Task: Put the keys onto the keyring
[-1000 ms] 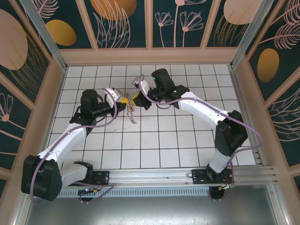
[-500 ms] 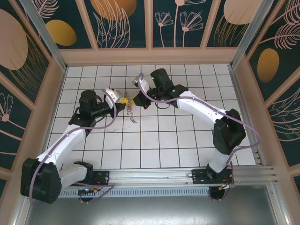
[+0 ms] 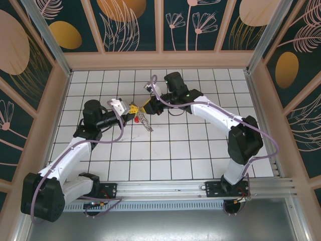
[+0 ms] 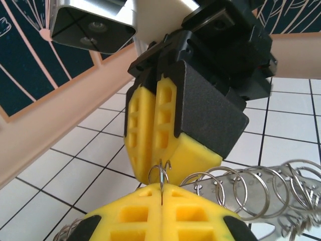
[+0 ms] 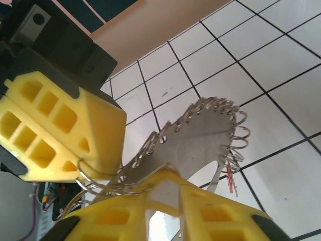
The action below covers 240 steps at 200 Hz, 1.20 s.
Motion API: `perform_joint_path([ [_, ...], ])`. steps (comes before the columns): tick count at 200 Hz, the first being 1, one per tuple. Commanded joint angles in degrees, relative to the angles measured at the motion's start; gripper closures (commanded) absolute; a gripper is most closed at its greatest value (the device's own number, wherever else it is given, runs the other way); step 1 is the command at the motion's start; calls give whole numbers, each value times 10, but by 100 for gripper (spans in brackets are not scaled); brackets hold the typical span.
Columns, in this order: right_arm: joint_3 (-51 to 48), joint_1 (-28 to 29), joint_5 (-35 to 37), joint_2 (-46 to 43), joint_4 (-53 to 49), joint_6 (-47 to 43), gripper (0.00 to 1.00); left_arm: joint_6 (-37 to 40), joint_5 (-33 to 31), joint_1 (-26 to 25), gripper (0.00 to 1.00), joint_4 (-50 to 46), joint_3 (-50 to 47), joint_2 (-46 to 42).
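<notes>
Threading is the step in hand, as I judge it: my left claw is pressed together on a thin wire loop of the keyring, and my right claw meets it tip to tip just above. Both hold the bundle up off the table, near its middle and toward the far side. From the right wrist the silvery plate with its row of small rings runs down between my right fingers. They sit close about it, but I cannot tell whether they pinch it or have let go. The red tag dangles close under my left claw's tips. I cannot pick out a loose key in any view, so I cannot say whether one is already at the wire. The next move, I judge, calls for the left grip to stay firm on the wire while the right claw works at the ring's end beside it. The two sets of tips are almost touching, so there is little room and a slip would drop the whole bunch. Compared with a second ago, the claws meet at much the same spot. My left elbow has swung a little outward, and the hanging bundle now slants more toward the right arm's side.
</notes>
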Motion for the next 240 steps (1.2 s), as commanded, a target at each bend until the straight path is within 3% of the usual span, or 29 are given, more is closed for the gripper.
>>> perform_joint_path([
  [1,-8,-3,-1,-36,-2,-33,75,7,42,-1,100,59,-4,-5],
  [32,-39,-4,31,-85,-10,-126,69,7,59,-2,100,80,-9,-5],
  [79,-150,-4,68,-208,56,-317,65,14,111,-1,100,100,-14,4],
  [107,-141,-2,63,-224,21,-391,65,18,134,-2,100,104,-16,10],
  [180,-85,29,77,-167,-8,-414,65,27,172,-5,100,103,-4,29],
  [216,-70,32,77,-153,-24,-428,77,32,171,-9,100,92,-2,33],
  [240,-68,36,77,-147,-38,-436,73,27,171,-9,100,92,0,35],
])
